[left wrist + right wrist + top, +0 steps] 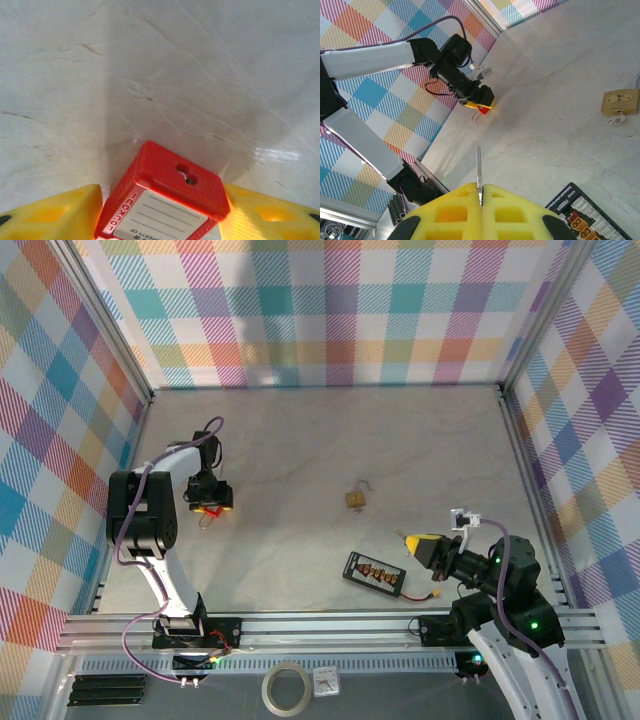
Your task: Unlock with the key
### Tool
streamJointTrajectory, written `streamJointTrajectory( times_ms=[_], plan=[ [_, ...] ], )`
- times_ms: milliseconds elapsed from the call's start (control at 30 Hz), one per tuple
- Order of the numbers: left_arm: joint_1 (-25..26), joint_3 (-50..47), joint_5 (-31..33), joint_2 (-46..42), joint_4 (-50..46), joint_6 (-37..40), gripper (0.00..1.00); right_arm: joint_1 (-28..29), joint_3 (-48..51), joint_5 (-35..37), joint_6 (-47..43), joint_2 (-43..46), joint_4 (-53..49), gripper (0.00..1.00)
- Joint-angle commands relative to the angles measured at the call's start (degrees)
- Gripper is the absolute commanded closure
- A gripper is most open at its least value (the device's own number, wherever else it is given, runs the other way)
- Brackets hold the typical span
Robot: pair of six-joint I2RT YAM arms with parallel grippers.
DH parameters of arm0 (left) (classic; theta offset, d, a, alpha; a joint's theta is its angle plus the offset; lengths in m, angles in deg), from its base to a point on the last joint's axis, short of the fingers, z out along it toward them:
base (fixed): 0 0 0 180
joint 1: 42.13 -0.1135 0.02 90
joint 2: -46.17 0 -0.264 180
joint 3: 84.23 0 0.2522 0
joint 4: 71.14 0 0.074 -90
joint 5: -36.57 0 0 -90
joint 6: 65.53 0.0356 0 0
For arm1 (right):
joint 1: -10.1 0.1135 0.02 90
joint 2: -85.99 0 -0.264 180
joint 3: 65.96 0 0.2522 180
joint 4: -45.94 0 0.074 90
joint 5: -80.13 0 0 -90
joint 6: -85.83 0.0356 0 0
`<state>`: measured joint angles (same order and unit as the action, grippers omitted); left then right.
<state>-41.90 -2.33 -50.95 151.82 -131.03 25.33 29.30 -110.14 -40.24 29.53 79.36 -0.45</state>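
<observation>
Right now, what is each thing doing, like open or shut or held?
red padlock: not held yet, keyhole empty.
left gripper: jaws closing on red padlock.
key: pinched, blade sticking out.
right gripper: jaws shut on key.
brass padlock: lying on the table, shackle looks open.
black board: lying flat, untouched.

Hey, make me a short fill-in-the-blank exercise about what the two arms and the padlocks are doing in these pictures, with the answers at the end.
1. The left end effector is closing on a padlock whose body is coloured ____.
2. The right end effector pinches the key between fingers coloured ____.
3. The brass padlock is held by neither end effector and rests on the ____.

Missing words: red; yellow; table.
</observation>
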Motion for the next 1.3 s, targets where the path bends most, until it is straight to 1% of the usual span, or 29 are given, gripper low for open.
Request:
streamJointTrajectory(
  times_ms=[0, 67, 167, 267, 433, 467, 533, 733, 1033, 1133, 1200, 1267],
  plan=[
    [-0.2, 0.5, -4.7, -1.3, 0.1, -0.1, 0.43, 0.3, 0.7, 0.6, 0.4, 0.4, 0.3, 1.0],
    [-0.2, -0.1, -6.4, -1.7, 0.1, -0.2, 0.44, 0.3, 0.7, 0.7, 0.4, 0.4, 0.3, 1.0],
    [-0.2, -0.4, -6.8, -1.5, -0.2, -0.1, 0.44, 0.3, 0.8, 0.8, 0.5, 0.4, 0.5, 1.0],
    [-0.2, 0.2, -4.7, -1.1, -0.1, -0.7, 0.44, 0.3, 0.9, 0.8, 0.5, 0.3, 0.5, 1.0],
    [-0.2, 0.6, -3.6, -1.2, 1.1, -0.8, 0.44, 0.3, 0.8, 0.7, 0.4, 0.3, 0.1, 1.0],
    [-0.2, 0.6, -3.5, -1.2, 1.2, -0.6, 0.45, 0.3, 0.9, 0.7, 0.4, 0.3, 0.1, 1.0],
    [-0.2, 0.9, -2.0, -1.0, 1.3, -0.9, 0.52, 0.3, 1.2, 0.7, 0.6, 0.4, 0.4, 1.0],
    [-0.1, 1.2, -1.9, 0.2, 1.7, -0.6, 0.56, 0.3, 1.6, 0.5, 0.8, 0.4, 0.6, 1.0],
    [0.9, 0.5, -3.5, 0.8, 2.0, -0.2, 0.59, 0.3, 1.2, 0.6, 0.5, 0.6, 0.1, 1.0],
    [1.1, 0.3, -3.7, 1.9, 2.1, -0.5, 0.63, 0.3, 0.2, 1.4, 0.0, 0.5, -1.1, 1.0],
    [1.2, 0.3, -3.5, 2.3, 2.3, -1.2, 0.67, 0.3, -2.0, 4.5, -1.0, 0.6, -4.2, 1.0],
    [1.5, 0.2, -4.0, 1.8, 2.6, -1.2, 0.7, 0.3, -3.6, 5.5, -1.5, 0.7, -5.1, 1.0]
  ],
)
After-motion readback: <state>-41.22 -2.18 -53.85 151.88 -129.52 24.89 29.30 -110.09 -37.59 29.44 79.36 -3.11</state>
